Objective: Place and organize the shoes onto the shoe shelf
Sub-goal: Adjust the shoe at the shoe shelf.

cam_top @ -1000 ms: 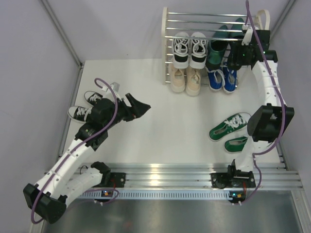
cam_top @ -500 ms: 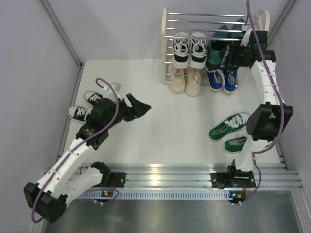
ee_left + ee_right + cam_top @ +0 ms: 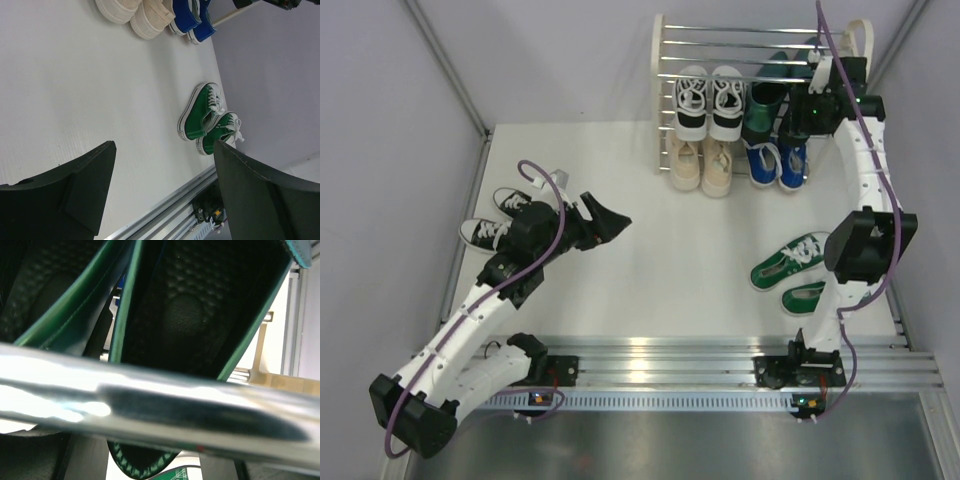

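The shoe shelf (image 3: 665, 60) stands at the back right. Its chrome bars hold black-and-white sneakers (image 3: 710, 100) and a dark green dress shoe (image 3: 763, 102), with beige lace-ups (image 3: 703, 165) and blue sneakers (image 3: 778, 165) below. My right gripper (image 3: 807, 112) reaches into the shelf's right side. In the right wrist view, behind a chrome bar (image 3: 160, 410), two dark green dress shoes lie side by side. The right gripper (image 3: 150, 465) is shut on the right one (image 3: 195, 315). My left gripper (image 3: 612, 222) hangs open and empty over the table; its jaws (image 3: 162, 150) frame bare surface.
Green sneakers (image 3: 795, 262) lie on the table in front of the right arm; they also show in the left wrist view (image 3: 202, 120). A second black-and-white pair (image 3: 495, 215) sits by the left wall. Metal rails (image 3: 650, 360) run along the near edge.
The right gripper has crept slightly left, deeper over the shelf with the dress shoe. The left arm has not moved.
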Tool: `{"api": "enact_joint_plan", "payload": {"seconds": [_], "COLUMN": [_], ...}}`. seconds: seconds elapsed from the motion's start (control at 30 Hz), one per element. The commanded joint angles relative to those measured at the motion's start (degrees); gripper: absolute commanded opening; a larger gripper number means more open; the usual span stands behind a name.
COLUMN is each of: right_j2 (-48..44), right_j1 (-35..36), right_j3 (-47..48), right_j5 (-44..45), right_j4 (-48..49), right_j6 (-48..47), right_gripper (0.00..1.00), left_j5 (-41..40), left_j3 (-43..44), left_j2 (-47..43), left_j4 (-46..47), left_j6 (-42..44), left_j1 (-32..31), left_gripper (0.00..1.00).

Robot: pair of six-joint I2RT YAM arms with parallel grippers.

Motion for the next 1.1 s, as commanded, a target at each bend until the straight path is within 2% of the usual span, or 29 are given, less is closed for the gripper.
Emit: {"api": "enact_joint_plan", "payload": {"seconds": [0.0,0.33,0.4,1.07], "right_j2": [2.9,5.4,6.2,9.0], "right_j1": [3.5,3.0,1.1,-1.5], "right_j3": [3.5,6.8,7.5,7.0], "right_j5": [-22.1,-28.9,-29.4,-39.7], "right_j4": [1.0,-0.5,-0.8,-4.4], "right_j6": [-6.1,-11.8,-12.6,-14.9], "right_gripper": [0.0,0.0,0.0,0.0], "left_j5": [0.6,1.2,1.3,2.4], "left_j3": [1.6,1.1,1.1,1.5], "left_j2": [-0.8,-1.2,-1.1,-0.3], "left_j4": [3.1,3.2,3.2,3.2], "left_j6": [0.3,0.1,0.1,-0.1], "left_j1": [0.3,0.4,0.3,0.3], "left_gripper": [0.84,0.84,0.84,0.84]}}
